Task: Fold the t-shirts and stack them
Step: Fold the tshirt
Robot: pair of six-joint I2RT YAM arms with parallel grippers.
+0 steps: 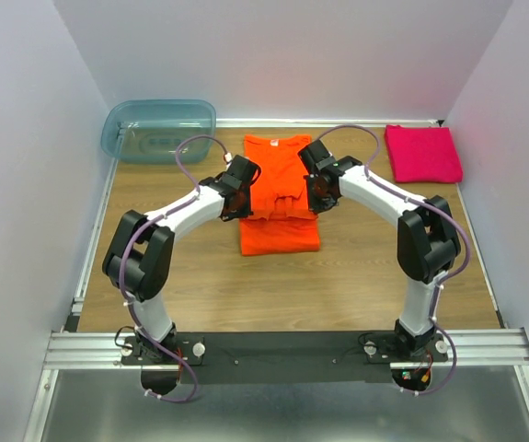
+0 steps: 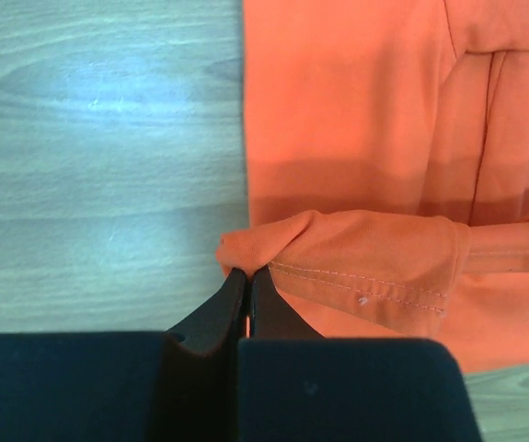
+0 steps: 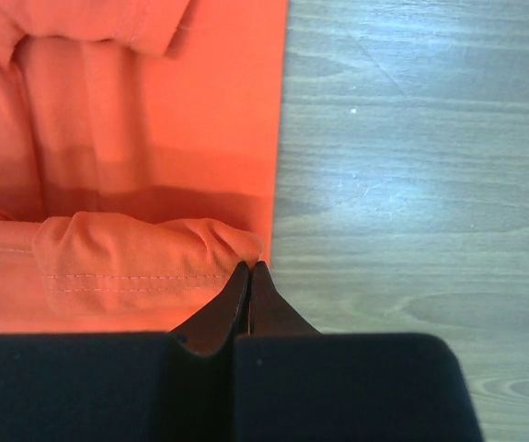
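Observation:
The orange t-shirt (image 1: 280,230) lies in the middle of the table, narrowed lengthwise, its hem end lifted and partly doubled over the rest. My left gripper (image 1: 237,210) is shut on the shirt's left hem corner (image 2: 246,249), held above the cloth. My right gripper (image 1: 320,204) is shut on the right hem corner (image 3: 241,244). Stitched hem (image 2: 365,285) shows in the left wrist view and stitched hem (image 3: 135,276) in the right wrist view. The magenta-pink t-shirt (image 1: 421,153) lies folded to a square at the far right corner.
A translucent blue-green plastic tub (image 1: 158,130) stands at the far left corner. Bare wooden table (image 1: 200,285) lies to the left, to the right and in front of the orange shirt. White walls close three sides.

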